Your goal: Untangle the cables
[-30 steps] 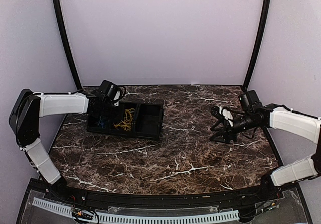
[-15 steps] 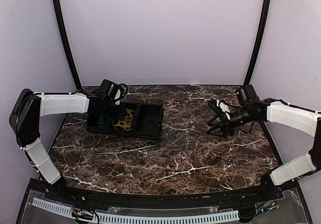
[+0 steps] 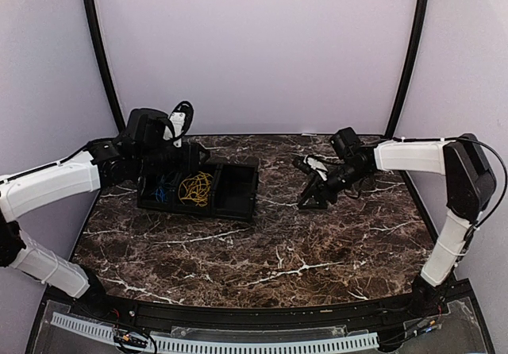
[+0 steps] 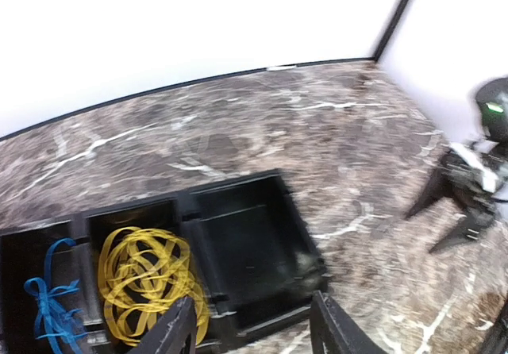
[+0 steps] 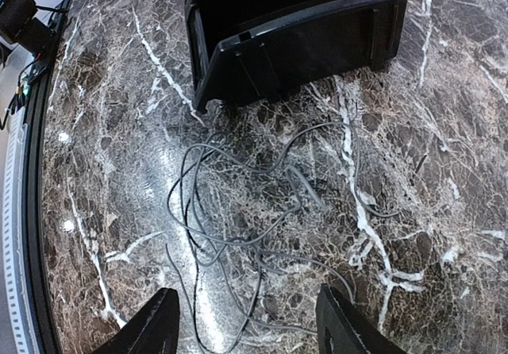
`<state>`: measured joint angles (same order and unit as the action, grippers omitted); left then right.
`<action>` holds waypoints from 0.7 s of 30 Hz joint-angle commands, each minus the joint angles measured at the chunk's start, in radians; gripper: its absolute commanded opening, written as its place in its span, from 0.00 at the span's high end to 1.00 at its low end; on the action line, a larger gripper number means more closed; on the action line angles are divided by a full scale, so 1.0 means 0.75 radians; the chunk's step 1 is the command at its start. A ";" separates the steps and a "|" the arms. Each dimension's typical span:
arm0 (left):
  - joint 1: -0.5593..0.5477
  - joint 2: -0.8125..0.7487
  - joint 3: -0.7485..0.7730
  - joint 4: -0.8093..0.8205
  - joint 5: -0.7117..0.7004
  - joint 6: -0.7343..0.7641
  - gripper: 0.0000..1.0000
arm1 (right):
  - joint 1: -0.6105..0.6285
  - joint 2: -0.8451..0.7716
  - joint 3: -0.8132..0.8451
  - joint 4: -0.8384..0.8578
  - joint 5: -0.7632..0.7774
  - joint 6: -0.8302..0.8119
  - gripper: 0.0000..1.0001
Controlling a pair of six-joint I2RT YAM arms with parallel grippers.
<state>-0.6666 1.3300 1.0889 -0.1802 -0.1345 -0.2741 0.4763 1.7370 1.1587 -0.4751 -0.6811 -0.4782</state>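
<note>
Left hand (image 4: pixel 252 322), released, hovers above tray (image 4: pixel 234 181) keeping yellow cable (image 4: pixel 147 278) and blue cable (image 4: pixel 48 314) in separate compartments; right hand (image 5: pixel 246 306), likewise released, hangs over grey cable (image 5: pixel 262 227) loose on worktop (image 5: pixel 444 171), seemingly to fetch it.

The white-shelled left arm reaches in from nine o'clock; its black two-finger left gripper (image 4: pixel 252 314) has its fingers parted. The white right arm's black right gripper (image 5: pixel 248 298), also spread, points toward eight o'clock.
</note>
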 commanded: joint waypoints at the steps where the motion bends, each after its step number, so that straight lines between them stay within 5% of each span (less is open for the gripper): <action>1: -0.122 -0.075 -0.105 0.199 0.092 -0.021 0.49 | 0.015 0.086 0.108 -0.017 -0.007 0.045 0.39; 16: -0.407 0.082 -0.228 0.411 0.077 -0.150 0.50 | 0.052 0.340 0.372 -0.062 -0.117 0.081 0.42; 19: -0.416 0.108 -0.218 0.422 0.072 -0.146 0.50 | 0.054 0.385 0.423 -0.092 -0.173 0.075 0.53; 21: -0.418 0.119 -0.215 0.439 0.071 -0.146 0.50 | 0.054 0.402 0.441 -0.115 -0.208 0.068 0.70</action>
<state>-0.9760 1.4143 0.9257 0.0967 -0.0696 -0.3782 0.5076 2.0167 1.4433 -0.5259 -0.7612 -0.4263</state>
